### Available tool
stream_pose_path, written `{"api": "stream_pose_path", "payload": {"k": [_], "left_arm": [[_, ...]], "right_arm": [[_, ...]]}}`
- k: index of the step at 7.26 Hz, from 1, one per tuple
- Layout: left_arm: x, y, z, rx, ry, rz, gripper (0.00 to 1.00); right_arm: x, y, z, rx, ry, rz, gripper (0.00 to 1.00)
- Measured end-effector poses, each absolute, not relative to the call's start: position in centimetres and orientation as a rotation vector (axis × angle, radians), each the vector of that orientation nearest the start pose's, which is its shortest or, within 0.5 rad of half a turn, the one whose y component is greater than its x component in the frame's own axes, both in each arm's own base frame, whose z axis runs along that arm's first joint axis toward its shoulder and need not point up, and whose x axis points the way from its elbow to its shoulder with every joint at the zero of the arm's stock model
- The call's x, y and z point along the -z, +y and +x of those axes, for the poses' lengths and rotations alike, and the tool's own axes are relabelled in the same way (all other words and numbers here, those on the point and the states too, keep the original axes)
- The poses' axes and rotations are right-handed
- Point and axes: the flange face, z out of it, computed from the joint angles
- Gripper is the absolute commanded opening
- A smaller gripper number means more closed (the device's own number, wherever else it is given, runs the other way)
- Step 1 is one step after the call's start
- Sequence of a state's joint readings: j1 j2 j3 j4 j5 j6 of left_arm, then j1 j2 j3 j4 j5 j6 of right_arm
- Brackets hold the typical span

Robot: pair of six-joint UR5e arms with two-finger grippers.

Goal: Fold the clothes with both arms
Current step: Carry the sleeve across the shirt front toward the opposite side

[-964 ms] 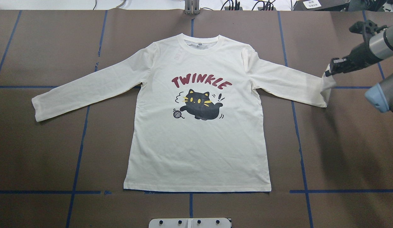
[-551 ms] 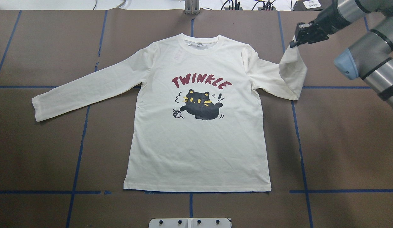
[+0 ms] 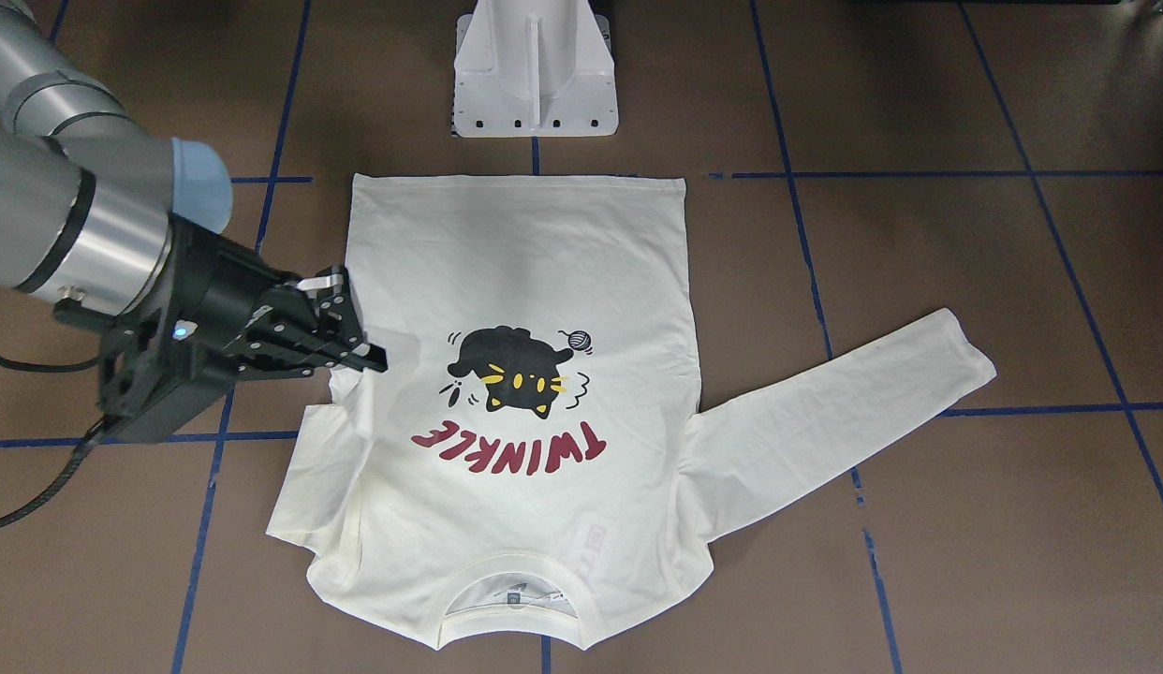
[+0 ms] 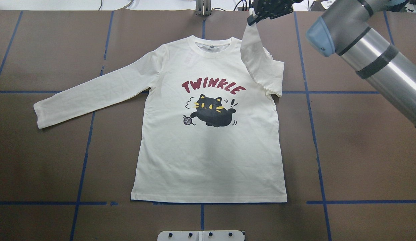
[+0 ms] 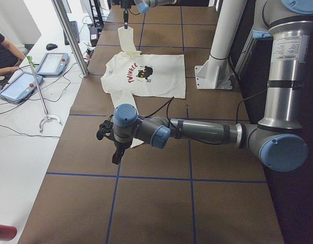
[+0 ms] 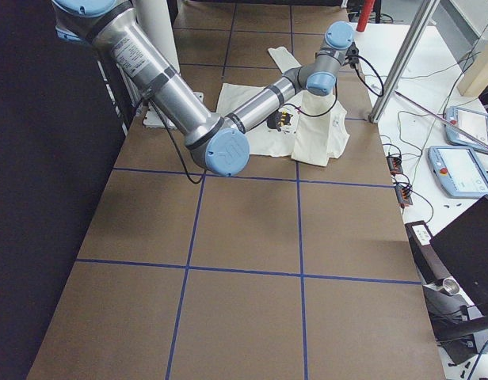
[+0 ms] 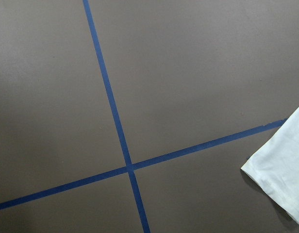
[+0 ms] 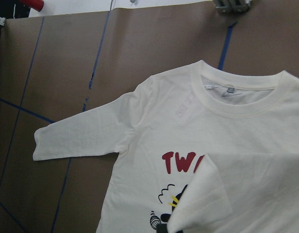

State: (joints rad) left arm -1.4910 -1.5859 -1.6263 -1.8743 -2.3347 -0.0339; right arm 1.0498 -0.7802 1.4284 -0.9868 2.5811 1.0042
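The cream-white shirt [image 4: 208, 150] lies flat, print side up, with the cat and "TWINKLE" showing; it also shows in the front view [image 3: 516, 253]. My right gripper [image 4: 254, 17] is shut on the cuff of the shirt's left sleeve [image 4: 263, 65] and holds it lifted over the shoulder beside the collar; the gripper also shows in the front view [image 3: 368, 359]. The sleeve drapes down, doubled back. The other sleeve [image 4: 94, 90] lies stretched out flat. My left gripper [image 5: 116, 152] hovers over bare table near that sleeve's cuff [image 7: 285, 170]; I cannot tell whether it is open or shut.
The white pedestal base [image 3: 535, 75] stands at the robot's side of the table, just past the shirt's hem. Blue tape lines [image 4: 84, 157] grid the brown table. A side table with tablets [image 5: 19, 86] and a metal pole [image 5: 70, 35] lies beyond the far edge.
My right gripper has carried the sleeve cuff up and leftward, from the table's right side to over the shirt's shoulder. The sleeve has doubled back on itself. The shirt's body has not moved.
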Motion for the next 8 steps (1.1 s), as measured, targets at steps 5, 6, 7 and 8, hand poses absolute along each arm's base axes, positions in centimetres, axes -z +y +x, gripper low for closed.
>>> {"api": "stream_pose_path", "payload": {"k": [5, 6, 7, 8], "left_arm": [[-60.2, -52.2, -2.3, -0.187, 0.775, 0.318, 1.0], [-60.4, -52.3, -2.3, -0.187, 0.775, 0.318, 1.0], [-60.4, -52.3, -2.3, -0.187, 0.775, 0.317, 1.0], [-60.5, -52.5, -2.3, -0.186, 0.775, 0.316, 1.0]], "right_arm": [[-10.9, -55.0, -43.4, 0.303, -1.426, 0.294, 0.0], [-10.8, -53.3, -45.9, 0.298, -1.429, 0.329, 0.0], [-11.0, -52.1, -47.9, 0.286, -1.425, 0.355, 0.0], [-11.3, -51.3, -49.2, 0.279, -1.425, 0.371, 0.0]]}}
